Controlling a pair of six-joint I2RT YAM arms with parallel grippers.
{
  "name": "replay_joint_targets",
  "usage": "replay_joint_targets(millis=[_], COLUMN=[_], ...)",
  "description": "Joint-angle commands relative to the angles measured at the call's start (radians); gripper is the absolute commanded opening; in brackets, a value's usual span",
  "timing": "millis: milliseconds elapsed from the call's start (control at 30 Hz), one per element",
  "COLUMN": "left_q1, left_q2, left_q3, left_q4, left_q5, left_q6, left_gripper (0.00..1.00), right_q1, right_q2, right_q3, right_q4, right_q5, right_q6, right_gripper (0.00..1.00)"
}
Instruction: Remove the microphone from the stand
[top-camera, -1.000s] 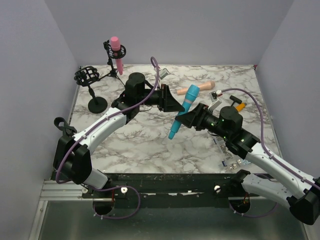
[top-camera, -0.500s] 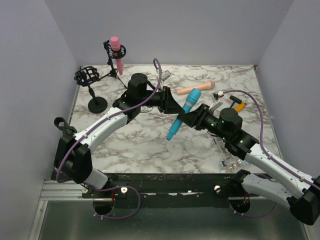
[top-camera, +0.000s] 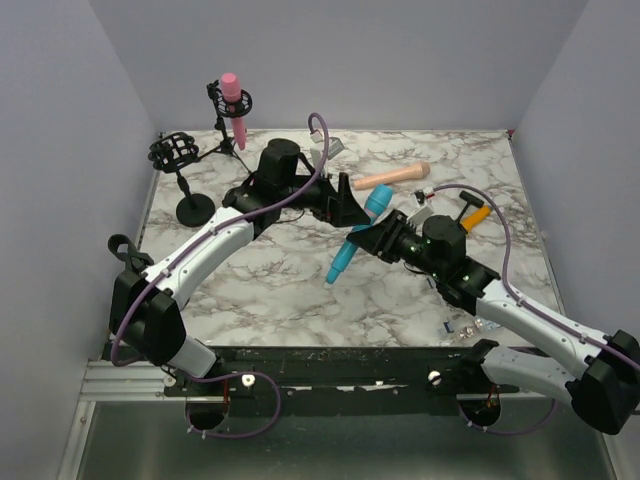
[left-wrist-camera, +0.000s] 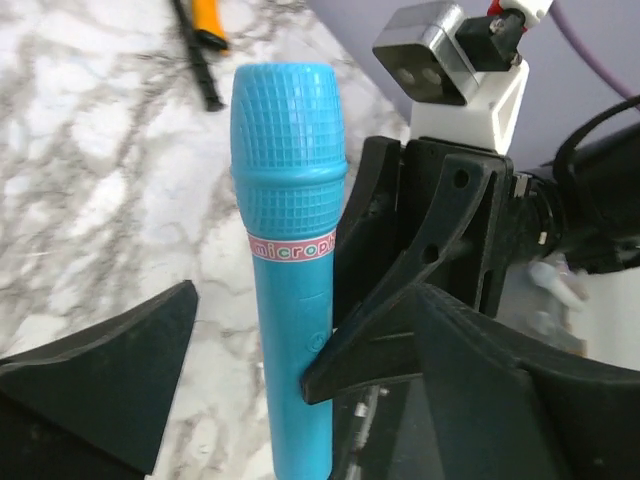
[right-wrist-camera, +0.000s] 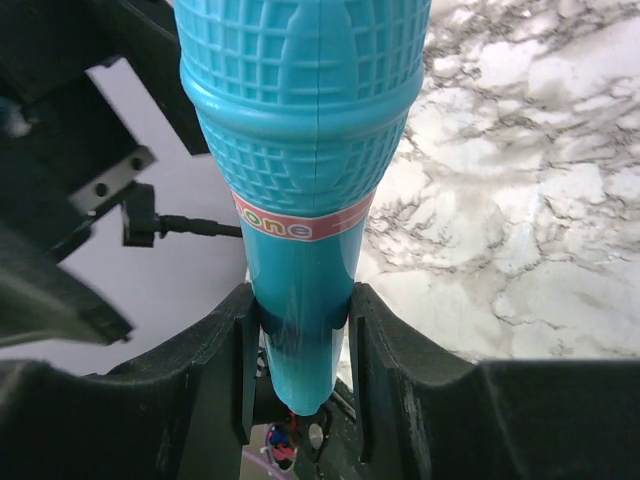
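blue microphone (top-camera: 343, 258): in the air over the surface (top-camera: 270, 300), tilted, well apart from the empty stand (top-camera: 178, 158)
right gripper (right-wrist-camera: 300, 310): pinching the handle just below the head, so it carries the thing alone
left gripper (left-wrist-camera: 300, 400): spread wide on either side, gripping nothing (looks like a hand-off)
vs a second ago: left was clamped on it and right stood open; now they've swapped, and the microphone sits a bit lower
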Motion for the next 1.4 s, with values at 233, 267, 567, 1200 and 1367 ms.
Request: replay_joint_targets(millis=[233,267,567,1200,1367], left_q1=[0.011,0.012,0.008,-0.083,-0.084], left_q2=[-0.161,-0.19,-0.396,-0.468,-0.485], left_q3=[0.076,0.068,-0.051,-0.216,-0.229], left_q4=[-0.26,-0.255,-0.195,-0.079,-0.073], left_q5=[-0.653,-0.677,-0.782,-0.855,-0.87], left_q6=[0.314,0.328,0.482,0.623,0.635], left_gripper=[0.97,0.97,0.97,0.96,0.96], right_q1=[-0.013,-0.022,-0.234,-0.495,-0.497], right_q2=[0.153,0.166,0.35,0.894,0.96], right_q3=[0.11,0.126,0.242,0.49,0.542], right_q4=[-0.203,-0.228,-0.3,-0.303,-0.327], right_q5=[0.266,0.285,0.251,0.086,0.145], right_q6=[0.201,0.219,0.346,0.576,0.604], right_gripper=[0.01,0.01,0.01,0.01,0.03])
